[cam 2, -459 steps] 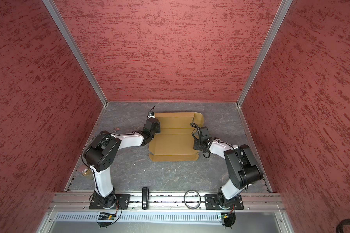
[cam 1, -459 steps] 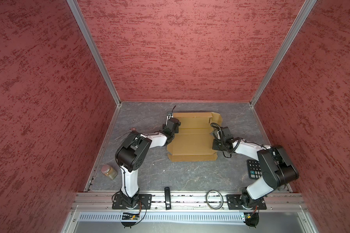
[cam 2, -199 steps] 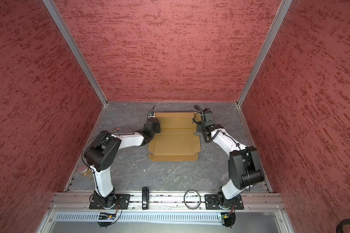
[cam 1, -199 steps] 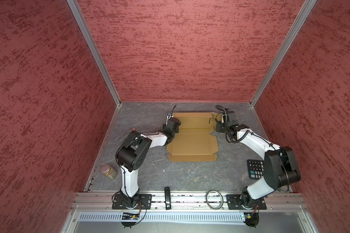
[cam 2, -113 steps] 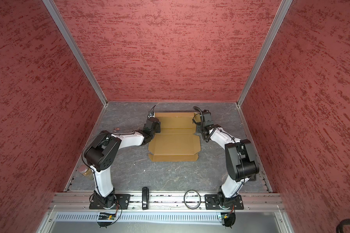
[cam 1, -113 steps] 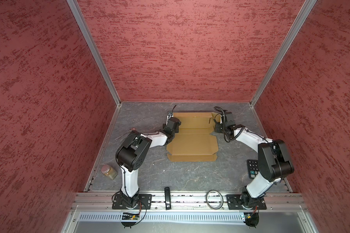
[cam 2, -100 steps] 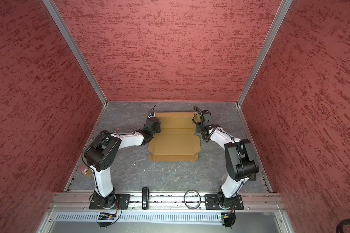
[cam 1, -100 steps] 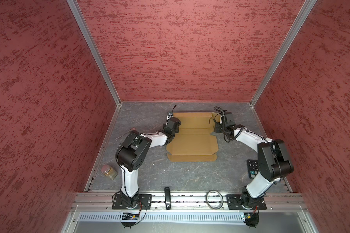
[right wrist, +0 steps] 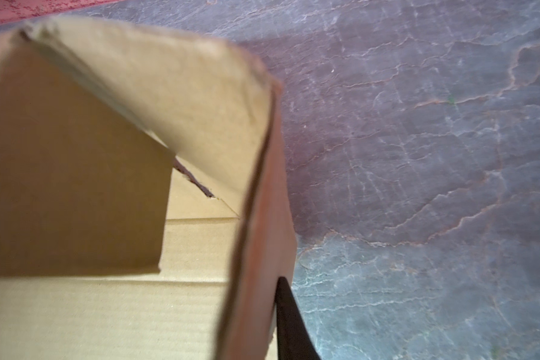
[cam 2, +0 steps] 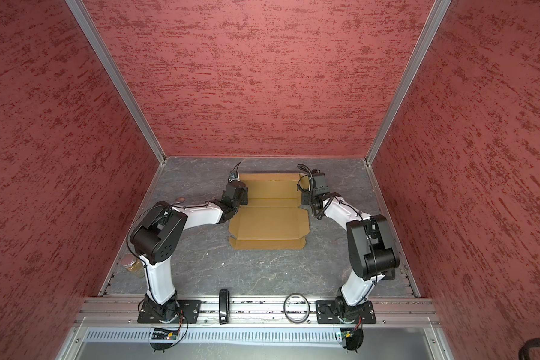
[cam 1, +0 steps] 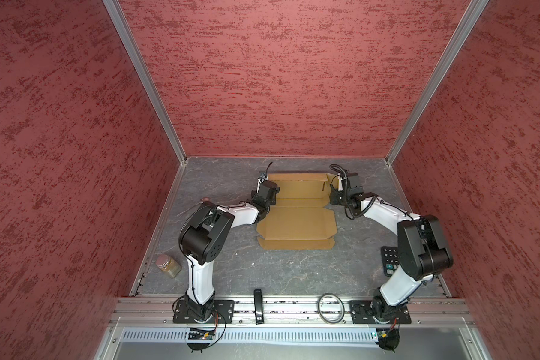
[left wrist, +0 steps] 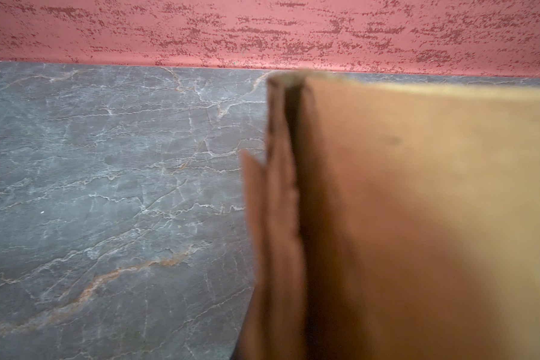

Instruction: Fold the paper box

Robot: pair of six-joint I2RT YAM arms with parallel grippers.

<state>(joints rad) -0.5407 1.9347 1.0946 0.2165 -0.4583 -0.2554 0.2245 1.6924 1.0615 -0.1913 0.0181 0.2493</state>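
The paper box (cam 1: 296, 221) (cam 2: 268, 221) is a flat brown die-cut cardboard sheet lying open on the grey table, in both top views. Its two far side flaps stand upright. My left gripper (cam 1: 272, 187) (cam 2: 242, 190) is at the far left flap. In the left wrist view that flap (left wrist: 281, 218) runs edge-on down to where the jaws are, and the fingers are hidden, so it is shut on the flap. My right gripper (cam 1: 335, 190) (cam 2: 304, 190) is at the far right flap (right wrist: 256, 233). One black finger (right wrist: 289, 324) presses on its outer face; the other is hidden behind it.
A lidded jar (cam 1: 168, 265) stands by the left wall. A calculator (cam 1: 389, 265) lies under the right arm's elbow. A black bar (cam 1: 257, 305) and a metal ring (cam 1: 331, 308) rest on the front rail. Red walls close three sides.
My right gripper moved from the box's right middle to its far right flap and closed its jaws on it. The left arm has not moved.
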